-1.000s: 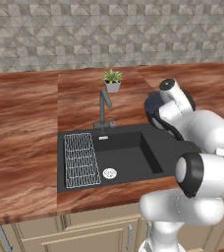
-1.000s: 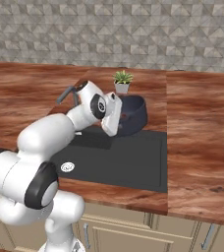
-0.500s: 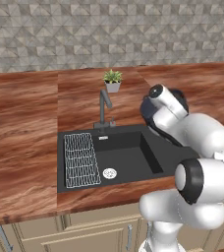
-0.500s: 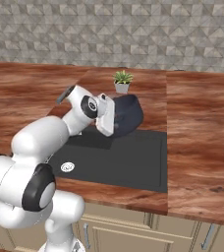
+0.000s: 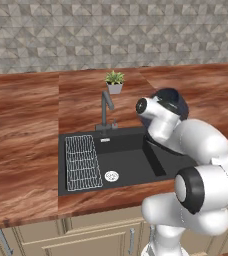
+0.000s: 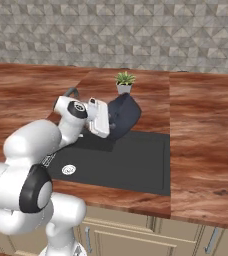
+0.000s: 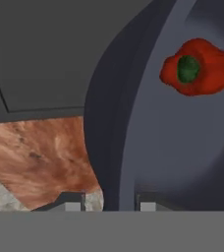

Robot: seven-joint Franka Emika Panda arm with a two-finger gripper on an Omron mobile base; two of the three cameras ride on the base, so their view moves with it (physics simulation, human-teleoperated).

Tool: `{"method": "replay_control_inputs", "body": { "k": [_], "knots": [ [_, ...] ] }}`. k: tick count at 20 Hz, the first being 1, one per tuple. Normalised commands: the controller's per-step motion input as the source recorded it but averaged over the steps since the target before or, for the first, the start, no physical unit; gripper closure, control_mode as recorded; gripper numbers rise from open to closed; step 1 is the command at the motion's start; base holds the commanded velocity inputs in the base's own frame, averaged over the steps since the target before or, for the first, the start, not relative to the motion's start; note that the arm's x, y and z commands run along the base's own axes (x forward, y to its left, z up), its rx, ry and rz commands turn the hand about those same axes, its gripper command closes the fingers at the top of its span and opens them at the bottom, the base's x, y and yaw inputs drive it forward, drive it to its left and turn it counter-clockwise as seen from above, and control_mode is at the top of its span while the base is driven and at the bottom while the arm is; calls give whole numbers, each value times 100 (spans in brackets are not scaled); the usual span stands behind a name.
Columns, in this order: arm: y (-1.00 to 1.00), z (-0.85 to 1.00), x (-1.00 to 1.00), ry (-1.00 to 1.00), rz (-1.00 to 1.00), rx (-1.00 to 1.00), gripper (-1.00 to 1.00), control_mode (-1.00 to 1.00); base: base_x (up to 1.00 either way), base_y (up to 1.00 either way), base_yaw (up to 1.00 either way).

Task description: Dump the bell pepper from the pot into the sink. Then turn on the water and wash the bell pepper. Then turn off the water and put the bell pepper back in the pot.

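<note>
One bell pepper [image 7: 196, 67], red and lumpy with a dark green stem spot, sits inside the navy pot [image 6: 123, 114]. That pot hangs tilted over the black sink's [image 5: 131, 165] back corner beside the wooden table [image 5: 26, 135], its rim clamped in the hand [image 7: 106, 203].

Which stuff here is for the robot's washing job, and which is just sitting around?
For the job:
- bell pepper, inside the pot
- pot, tipped, its rim between the jaws
- sink
- faucet, no water running

Just sitting around:
- potted plant
- wire rack
</note>
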Motion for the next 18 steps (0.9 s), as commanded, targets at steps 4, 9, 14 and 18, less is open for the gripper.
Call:
{"method": "replay_control_inputs", "body": {
  "k": [4,9,14,18],
  "knots": [
    [35,12,9,0,6,-25,100,-100,0,0,0],
    [23,23,5,0,6,-21,100,-100,0,0,0],
    [9,15,9,1,5,-20,100,-100,0,0,0],
    [5,1,19,5,6,-21,100,-100,0,0,0]
  ]
}}
